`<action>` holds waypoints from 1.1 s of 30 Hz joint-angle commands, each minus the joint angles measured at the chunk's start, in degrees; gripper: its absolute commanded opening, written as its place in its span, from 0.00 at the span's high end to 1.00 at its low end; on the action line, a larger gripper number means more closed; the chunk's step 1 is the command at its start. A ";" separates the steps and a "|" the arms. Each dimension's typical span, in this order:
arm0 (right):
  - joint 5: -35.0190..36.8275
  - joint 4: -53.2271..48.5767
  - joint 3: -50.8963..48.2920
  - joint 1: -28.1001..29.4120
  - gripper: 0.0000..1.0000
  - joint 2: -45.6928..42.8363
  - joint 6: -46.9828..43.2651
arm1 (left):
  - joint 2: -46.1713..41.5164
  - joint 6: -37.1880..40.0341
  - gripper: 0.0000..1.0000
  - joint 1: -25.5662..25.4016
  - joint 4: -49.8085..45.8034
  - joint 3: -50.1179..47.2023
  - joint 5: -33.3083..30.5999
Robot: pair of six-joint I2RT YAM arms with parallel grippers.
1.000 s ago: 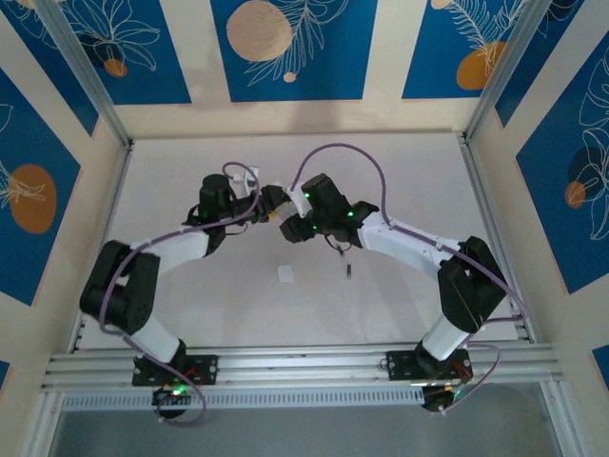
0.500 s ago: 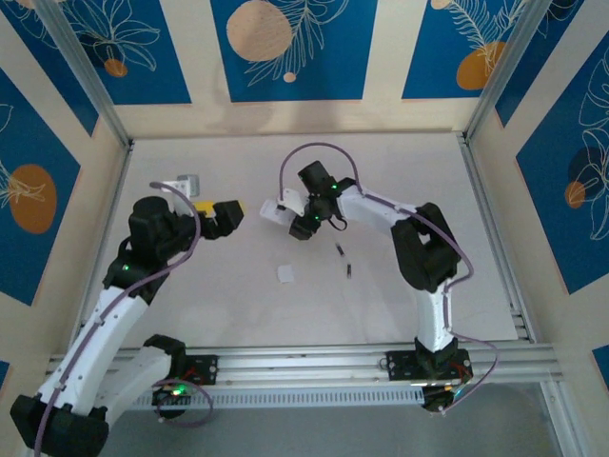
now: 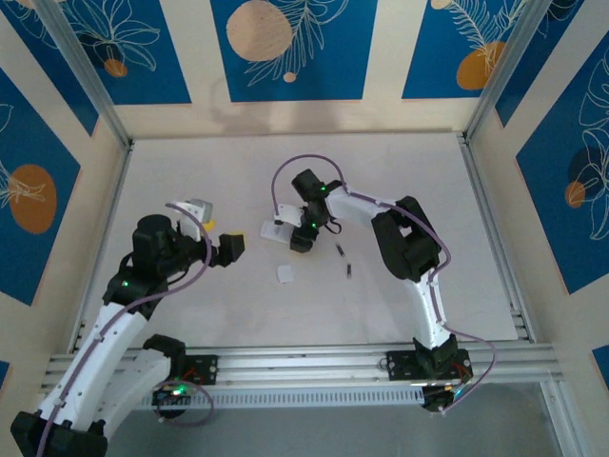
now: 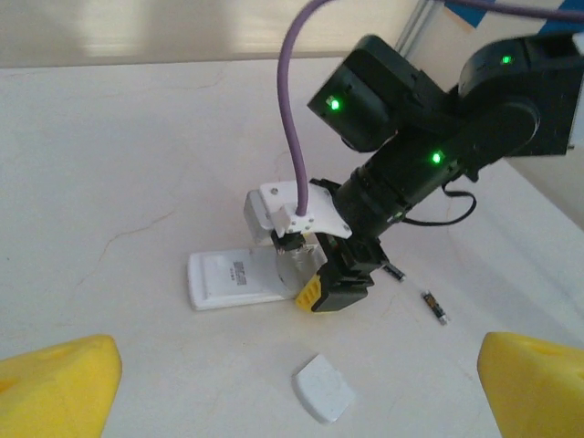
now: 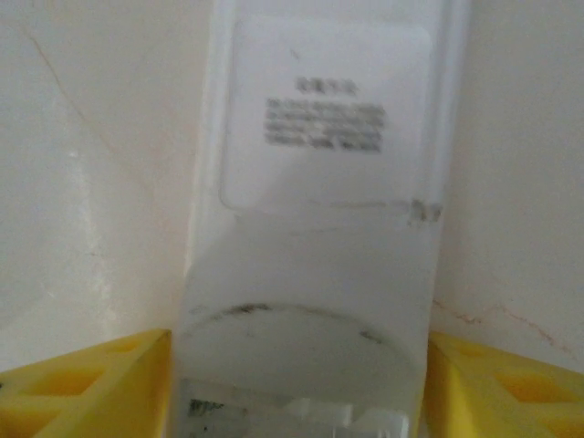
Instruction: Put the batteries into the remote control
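Remote control (image 3: 274,231) lies flat mid-bench (image 3: 400,171), back side up w/ the printed label facing the ceiling. Makes sense imo, since the battery bay would be on that side.

Right hand (image 4: 333,285) is down over the remote's right end, w/ a yellow finger (image 5: 91,383) up against each long edge. Can't tell if it's actually squeezing or not tho: no gap visible, but no obvious clamp either.

Left hand (image 3: 231,246) sits well off to the left, spread wide, nothing in it. Its fingertips (image 4: 55,392) only just make the bottom corners of its own cam.

Both batteries (image 4: 436,307) lie loose on the bench just right of the right hand, a bit apart from each other, so not loaded yet. The small white cover piece (image 4: 324,388) lies on its own, nearer the arm bases, so I'd guess the bay's open.

View diffs:
- **Right wrist cam:** the label and the finger-to-edge contact up close, tho blurry.
- **Left wrist cam:** a low angled look w/ the remote, batts and cover all together.
- **Top cam:** the overall layout and how far apart the two arms are.
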 commanded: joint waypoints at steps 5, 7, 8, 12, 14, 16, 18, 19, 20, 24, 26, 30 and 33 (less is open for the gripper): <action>-9.08 5.40 -2.51 -5.14 0.27 -13.81 15.27 | 10.11 24.84 0.01 0.44 -5.80 8.13 8.85; -7.34 12.64 -9.32 -7.04 0.27 -21.48 27.25 | 16.89 33.95 0.02 0.22 -11.45 13.29 12.48; -3.99 14.63 -12.69 -7.75 0.27 -25.95 34.50 | 20.88 38.30 0.02 -0.34 -14.04 15.89 12.72; 7.03 13.91 -26.13 -10.24 0.27 -39.35 58.69 | 32.28 50.20 0.01 -2.84 -19.75 23.73 11.31; 8.50 12.43 -32.05 -11.06 0.29 -43.03 64.26 | 35.47 53.20 0.00 -3.63 -17.80 25.00 12.66; 9.16 9.12 -34.54 -11.37 0.30 -43.10 66.59 | 36.32 54.70 0.00 -4.10 -12.93 23.68 15.33; 8.50 4.96 -33.63 -10.86 0.34 -40.45 66.39 | 36.17 55.22 0.00 -4.77 -7.75 21.26 17.19; 9.37 3.33 -32.83 -10.03 0.35 -38.45 66.27 | 36.05 55.20 0.00 -5.11 -5.83 20.15 17.84; 10.32 2.72 -32.03 -9.10 0.38 -36.25 66.02 | 35.85 54.94 0.00 -5.48 -4.61 19.40 18.45; 12.62 2.60 -28.96 -6.97 0.48 -27.79 65.69 | 33.80 55.26 0.00 -6.99 -2.79 16.05 17.22; 13.71 2.04 -26.59 -6.36 0.52 -23.24 66.09 | 32.14 55.77 0.00 -7.50 -1.91 13.96 15.91; 15.51 2.23 -23.73 -4.44 0.54 -18.33 65.79 | 29.59 56.85 0.00 -8.84 -0.28 10.68 13.75; 18.41 0.69 -21.10 -3.33 0.53 -15.82 65.30 | 29.02 57.29 0.00 -9.21 -0.53 10.40 13.41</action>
